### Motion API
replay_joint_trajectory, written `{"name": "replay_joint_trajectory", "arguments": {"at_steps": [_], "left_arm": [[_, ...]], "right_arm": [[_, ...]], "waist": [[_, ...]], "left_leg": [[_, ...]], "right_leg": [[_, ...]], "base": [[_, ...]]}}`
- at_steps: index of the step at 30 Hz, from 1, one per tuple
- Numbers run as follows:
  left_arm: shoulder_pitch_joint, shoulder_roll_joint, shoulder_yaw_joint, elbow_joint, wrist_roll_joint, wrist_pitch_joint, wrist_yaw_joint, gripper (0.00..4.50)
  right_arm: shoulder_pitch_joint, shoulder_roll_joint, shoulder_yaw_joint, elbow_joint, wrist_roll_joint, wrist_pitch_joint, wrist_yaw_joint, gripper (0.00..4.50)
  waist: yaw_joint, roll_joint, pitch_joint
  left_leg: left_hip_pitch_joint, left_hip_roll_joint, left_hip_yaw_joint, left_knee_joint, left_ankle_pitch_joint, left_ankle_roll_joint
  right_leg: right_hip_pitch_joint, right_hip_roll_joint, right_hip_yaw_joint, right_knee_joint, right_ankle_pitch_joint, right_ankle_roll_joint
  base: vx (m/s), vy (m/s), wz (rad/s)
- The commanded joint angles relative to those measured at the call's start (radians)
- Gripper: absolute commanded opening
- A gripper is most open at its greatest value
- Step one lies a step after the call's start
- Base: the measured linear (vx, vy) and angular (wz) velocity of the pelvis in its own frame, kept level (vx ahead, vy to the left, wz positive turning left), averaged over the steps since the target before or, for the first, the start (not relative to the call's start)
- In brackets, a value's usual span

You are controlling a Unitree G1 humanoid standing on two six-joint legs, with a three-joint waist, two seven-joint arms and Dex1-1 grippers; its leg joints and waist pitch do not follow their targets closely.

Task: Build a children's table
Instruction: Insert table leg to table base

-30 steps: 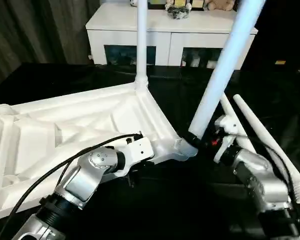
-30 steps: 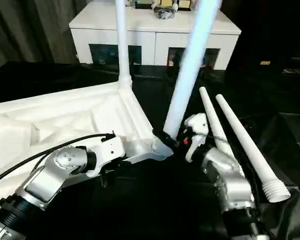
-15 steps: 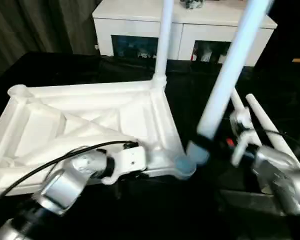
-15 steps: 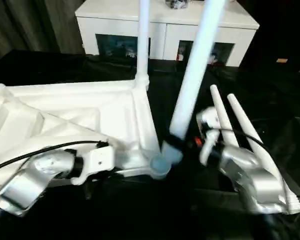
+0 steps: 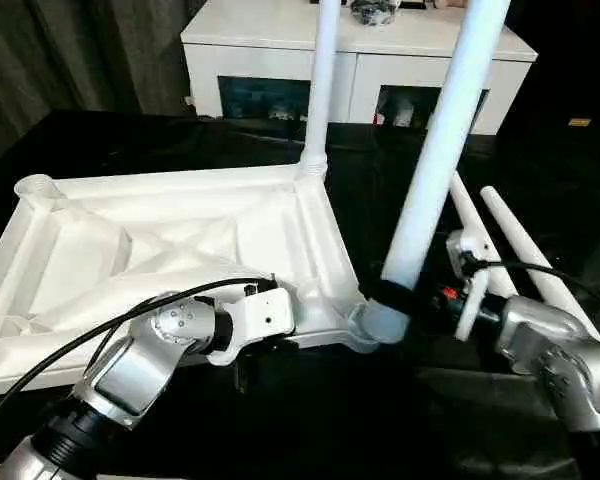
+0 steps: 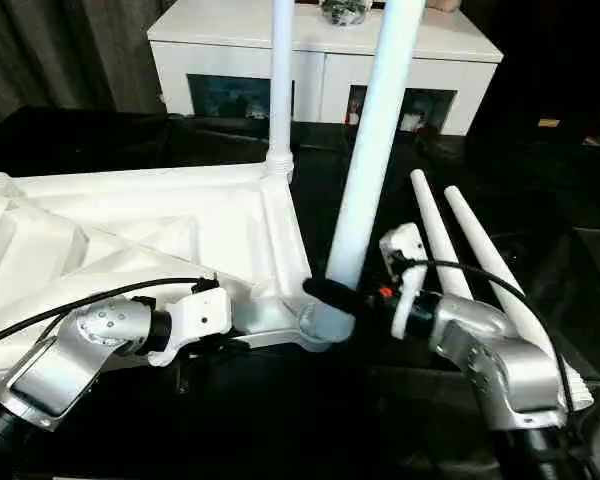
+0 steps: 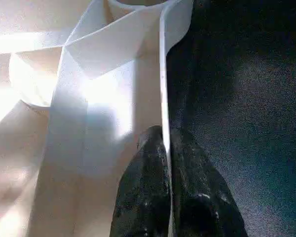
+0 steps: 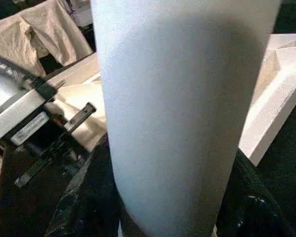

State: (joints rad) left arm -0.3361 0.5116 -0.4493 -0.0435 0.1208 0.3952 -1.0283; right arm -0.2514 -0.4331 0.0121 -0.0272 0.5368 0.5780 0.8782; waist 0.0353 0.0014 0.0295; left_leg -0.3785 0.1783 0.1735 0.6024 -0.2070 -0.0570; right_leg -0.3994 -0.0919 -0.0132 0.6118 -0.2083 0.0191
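The children's table top (image 5: 160, 245) lies upside down on the black surface, ribbed side up. One white leg (image 5: 322, 90) stands upright in its far right corner socket. A second leg (image 5: 445, 130) leans to the right, with its foot at the near right corner socket (image 5: 365, 325). My right gripper (image 5: 390, 297) is shut on this leg just above the socket, a black finger (image 8: 84, 197) on either side of it. My left gripper (image 7: 165, 136) is shut on the thin near rim (image 7: 163, 74) of the top. Two loose legs (image 5: 525, 245) lie on the right.
A white low cabinet (image 5: 280, 50) with dark glass openings stands behind the work surface. Dark curtains hang at the back left. A black cable (image 5: 100, 335) runs along my left forearm over the near edge of the table top.
The whole picture has shifted and tilted, so the camera has moved. Both grips hold as before, and the leaning leg stays at the near right socket.
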Motion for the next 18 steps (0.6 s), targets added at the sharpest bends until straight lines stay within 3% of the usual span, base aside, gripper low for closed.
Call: {"name": "replay_joint_trajectory", "arguments": {"at_steps": [1,5,10,18], "left_arm": [[-0.016,0.0,-0.012,0.013,0.016,-0.005,0.02,0.0],[-0.022,0.0,-0.013,0.028,0.017,-0.013,0.022,0.0],[-0.03,0.0,-0.012,0.047,0.022,-0.023,0.025,0.0],[-0.039,-0.007,-0.008,0.064,0.023,-0.03,0.038,0.0]], "right_arm": [[-0.02,0.005,0.021,0.049,-0.021,-0.015,0.006,1.87],[-0.053,0.01,0.042,0.139,-0.048,-0.031,0.025,1.87],[-0.087,0.011,0.051,0.209,-0.064,-0.04,0.048,1.87],[-0.093,0.046,0.032,0.261,-0.064,-0.084,0.037,1.87]], "waist": [[0.0,0.0,-0.051],[0.001,-0.001,-0.054],[0.003,-0.005,-0.051],[0.002,-0.003,-0.052]], "left_leg": [[0.019,0.037,-0.004,-0.071,-0.079,0.056],[0.017,0.036,-0.004,-0.067,-0.056,0.067],[0.017,0.037,-0.003,-0.07,-0.085,0.063],[0.017,0.037,-0.003,-0.069,-0.088,0.06]], "right_leg": [[0.043,-0.029,0.017,-0.052,0.054,-0.263],[0.046,-0.029,0.016,-0.047,0.091,-0.274],[0.046,-0.031,0.016,-0.051,0.034,-0.272],[0.045,-0.031,0.016,-0.05,0.031,-0.27]], "base": [[0.0,0.0,0.0],[0.0,0.0,0.0],[0.0,0.0,0.0],[0.0,0.0,0.0]]}}
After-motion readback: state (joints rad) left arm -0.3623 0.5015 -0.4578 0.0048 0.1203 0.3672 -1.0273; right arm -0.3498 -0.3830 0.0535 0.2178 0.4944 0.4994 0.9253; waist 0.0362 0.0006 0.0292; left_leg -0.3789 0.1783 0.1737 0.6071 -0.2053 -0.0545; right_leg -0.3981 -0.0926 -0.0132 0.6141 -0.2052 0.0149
